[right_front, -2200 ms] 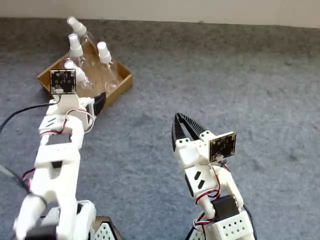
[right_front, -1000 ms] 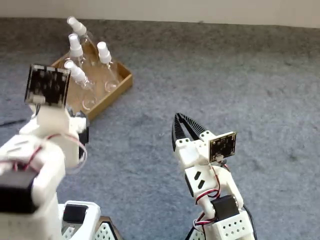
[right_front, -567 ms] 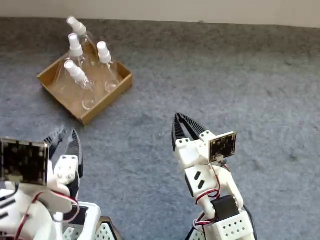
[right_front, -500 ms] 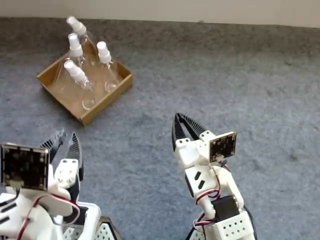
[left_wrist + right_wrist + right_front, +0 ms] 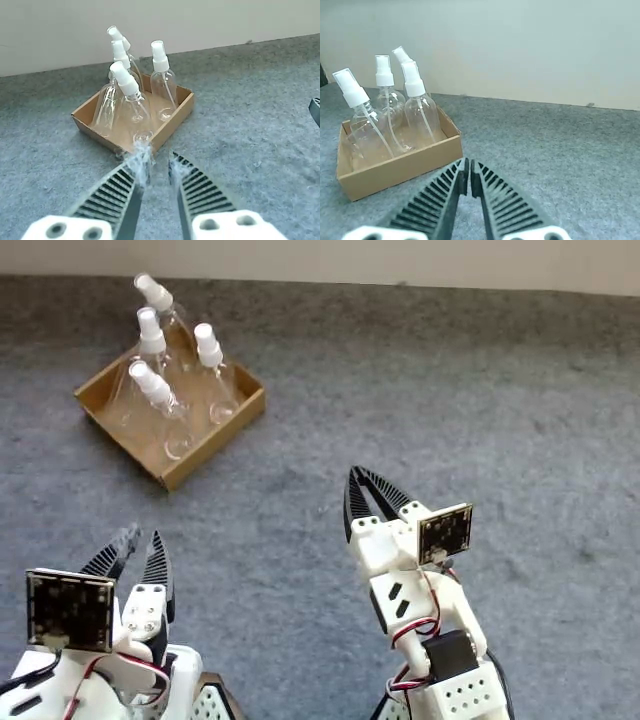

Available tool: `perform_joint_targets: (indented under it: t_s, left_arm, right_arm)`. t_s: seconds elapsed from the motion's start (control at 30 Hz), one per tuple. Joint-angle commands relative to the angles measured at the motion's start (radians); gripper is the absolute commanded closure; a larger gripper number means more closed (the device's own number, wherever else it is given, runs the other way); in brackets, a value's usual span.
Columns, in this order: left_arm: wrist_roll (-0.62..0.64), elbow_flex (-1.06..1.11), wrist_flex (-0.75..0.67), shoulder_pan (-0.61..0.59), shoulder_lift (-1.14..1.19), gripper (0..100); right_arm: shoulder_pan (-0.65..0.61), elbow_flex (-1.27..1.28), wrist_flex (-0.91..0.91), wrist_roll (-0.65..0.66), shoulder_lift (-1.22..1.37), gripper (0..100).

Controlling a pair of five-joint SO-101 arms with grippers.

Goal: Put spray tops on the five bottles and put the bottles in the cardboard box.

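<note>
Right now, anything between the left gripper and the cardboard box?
Nothing in the way: just bare grey carpet lies between the left gripper and the cardboard box, as the high view and the left wrist view both show.

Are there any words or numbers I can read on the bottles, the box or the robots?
None can be read. The bottles are clear and have no labels. The cardboard box is plain. Any print on the dark boards on the arms is too small to make out.
</note>
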Motion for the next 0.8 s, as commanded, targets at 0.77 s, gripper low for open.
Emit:
perform_joint_targets:
  t_s: [0.77]
  left_arm:
    - [-0.098,0.625,-0.35,0.015,-0.154,100]
  right_arm:
    - [0.015,0.153,0.013,0.009,0.001,99.1]
